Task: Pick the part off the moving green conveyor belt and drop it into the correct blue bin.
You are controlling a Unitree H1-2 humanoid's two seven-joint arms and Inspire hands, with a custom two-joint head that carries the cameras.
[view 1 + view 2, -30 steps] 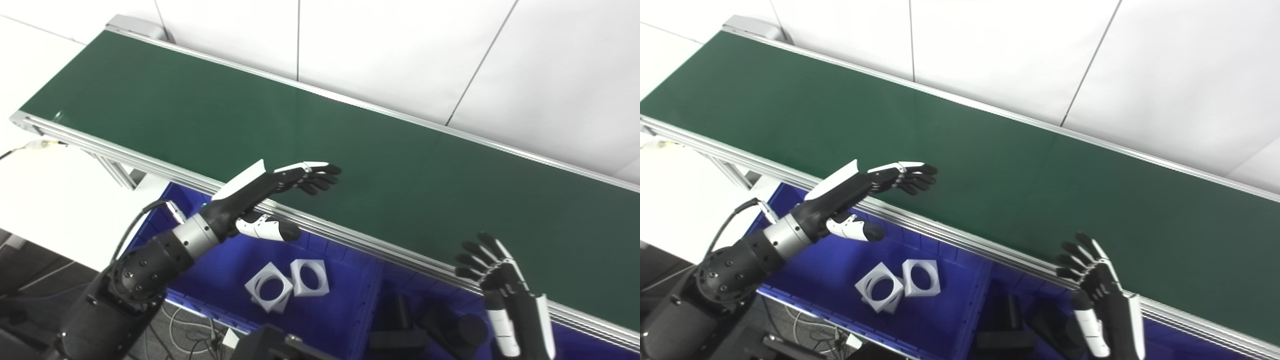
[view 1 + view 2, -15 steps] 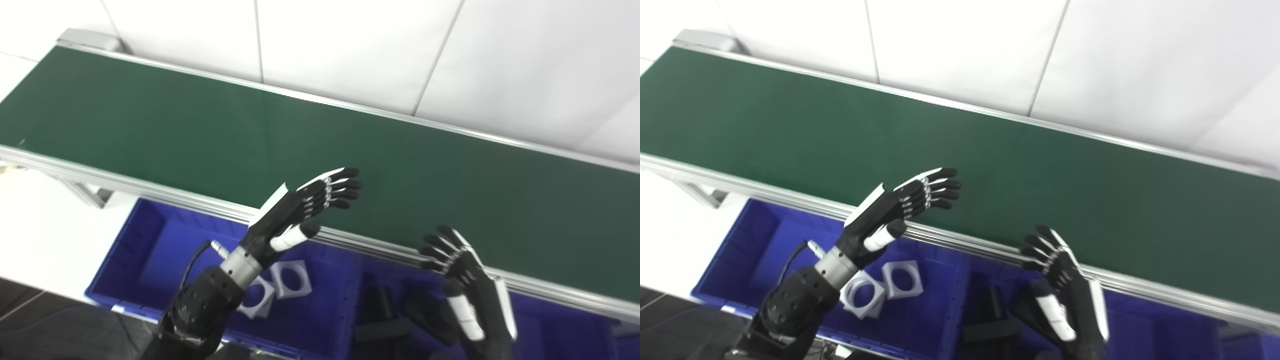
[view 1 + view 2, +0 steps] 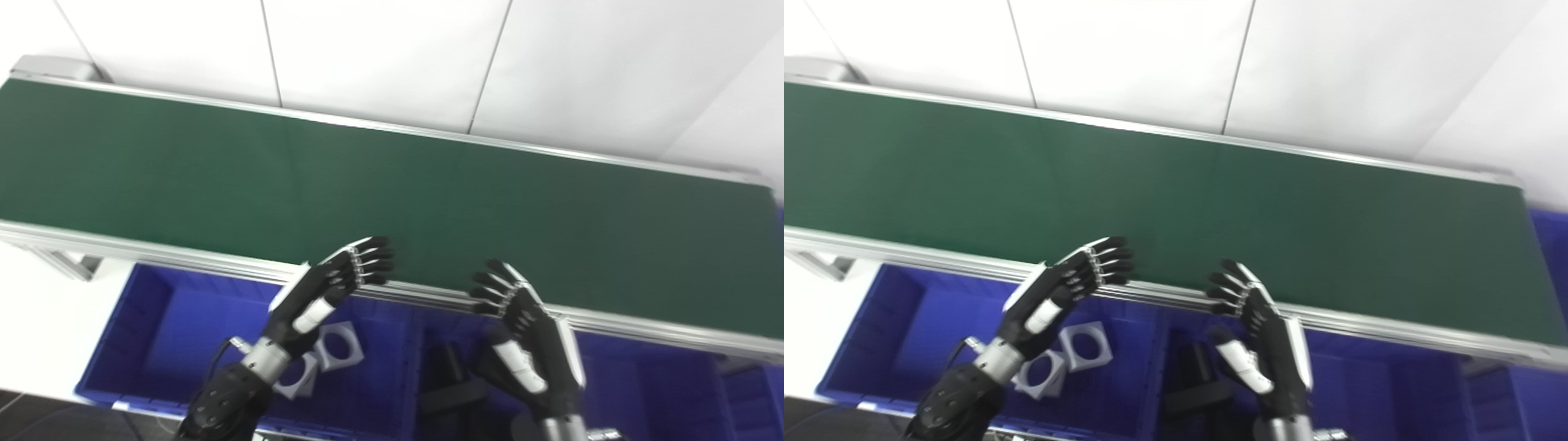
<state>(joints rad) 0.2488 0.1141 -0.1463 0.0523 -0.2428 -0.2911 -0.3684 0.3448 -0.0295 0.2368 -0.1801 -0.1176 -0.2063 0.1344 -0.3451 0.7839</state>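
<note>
Running left to right, green conveyor belt (image 3: pixel 429 202) fronts both empty, spread hands.

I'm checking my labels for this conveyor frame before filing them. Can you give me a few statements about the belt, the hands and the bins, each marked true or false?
1. The belt carries no part in view. True.
2. The left robot hand grips a white part. False: it is open and holds nothing.
3. The right robot hand is open, fingers spread, at the belt's near rail. True.
4. White square parts with round holes lie in the left bin. True.
5. The dark parts share the white parts' compartment. False: they lie in the next compartment to the right, past a divider.
</note>
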